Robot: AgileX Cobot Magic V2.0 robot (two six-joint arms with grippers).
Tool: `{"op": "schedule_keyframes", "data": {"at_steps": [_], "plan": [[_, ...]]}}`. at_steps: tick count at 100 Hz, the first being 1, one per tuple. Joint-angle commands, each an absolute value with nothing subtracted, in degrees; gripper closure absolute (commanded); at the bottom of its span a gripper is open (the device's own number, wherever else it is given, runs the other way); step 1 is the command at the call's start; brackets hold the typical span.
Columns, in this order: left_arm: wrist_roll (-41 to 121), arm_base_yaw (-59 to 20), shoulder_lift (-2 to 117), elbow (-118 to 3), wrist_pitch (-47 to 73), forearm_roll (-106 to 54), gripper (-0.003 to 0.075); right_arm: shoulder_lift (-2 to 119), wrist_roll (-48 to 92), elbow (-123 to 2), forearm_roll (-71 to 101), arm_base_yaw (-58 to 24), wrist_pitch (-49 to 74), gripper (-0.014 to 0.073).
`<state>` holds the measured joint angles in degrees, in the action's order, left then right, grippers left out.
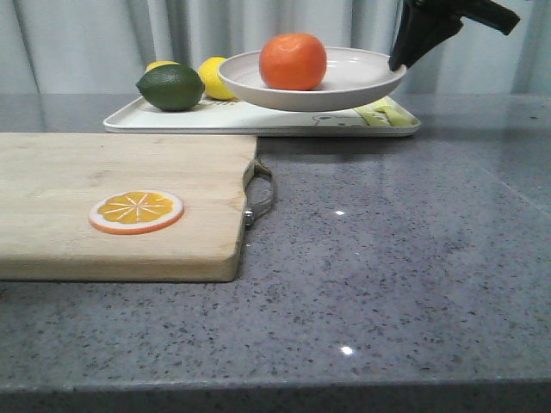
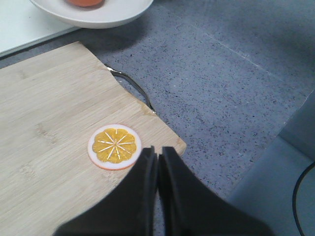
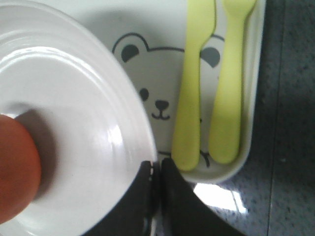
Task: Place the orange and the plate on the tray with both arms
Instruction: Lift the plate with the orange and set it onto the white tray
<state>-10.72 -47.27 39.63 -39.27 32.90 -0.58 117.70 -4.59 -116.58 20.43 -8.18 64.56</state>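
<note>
Orange slice (image 1: 136, 212) on cutting board (image 1: 120, 185)

Grey countertop (image 1: 413, 258); tray (image 1: 172, 123); cutting board (image 1: 103, 172)

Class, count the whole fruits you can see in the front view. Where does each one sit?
4: the orange in the plate; a green lime and two yellow lemons on the tray. The plate may hide others.
</note>
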Motion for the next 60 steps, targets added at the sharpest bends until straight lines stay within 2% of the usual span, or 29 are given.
{"op": "schedule_keyframes", "data": {"at_steps": [1,27,60], "plan": [[-11.19,-47.56,39.44,-40.79,28.4,-0.72,0.0739,117.96,-4.75,-124.15,23.09,-7.87,64.1,0.0662],[-11.19,-47.56,39.44,-40.79,28.4,-0.72,0.0739,126.93,-5.61,-136.59,23.72,-7.87,64.43,0.0662],[-11.19,-47.56,39.44,-40.79,26.14,-0.72,0.0739,133.75,-5.66,-143.03,25.12,-7.87,61.68,0.0662]]}}
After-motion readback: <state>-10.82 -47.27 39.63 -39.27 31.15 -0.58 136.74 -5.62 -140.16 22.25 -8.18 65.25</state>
